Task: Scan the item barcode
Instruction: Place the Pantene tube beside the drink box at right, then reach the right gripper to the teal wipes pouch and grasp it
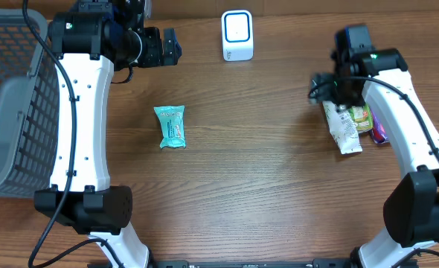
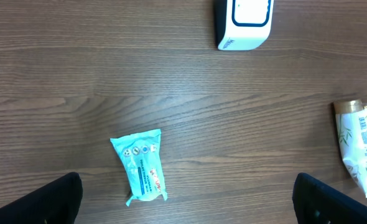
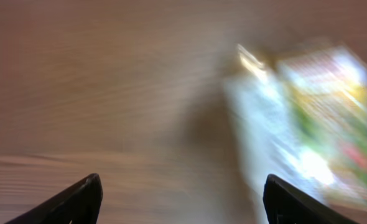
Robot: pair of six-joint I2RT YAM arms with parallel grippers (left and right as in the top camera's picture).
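My left gripper (image 2: 186, 202) open, empty; crinkled teal packet (image 2: 140, 167) low and left in its view. My right gripper (image 3: 183, 202) open, empty; glossy flat pouch (image 3: 295, 124) at 1 o'clock, blurred.

Open table (image 1: 264, 186) around teal packet (image 1: 170, 126)

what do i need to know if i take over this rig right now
Left gripper: open, empty, near the scanner.
Right gripper: fingers apart, empty, above the pouch pile at the right.
Teal packet lies alone mid-table.
Done: nothing shows as scanned.
Left: pick an item, show its barcode to the scanner.
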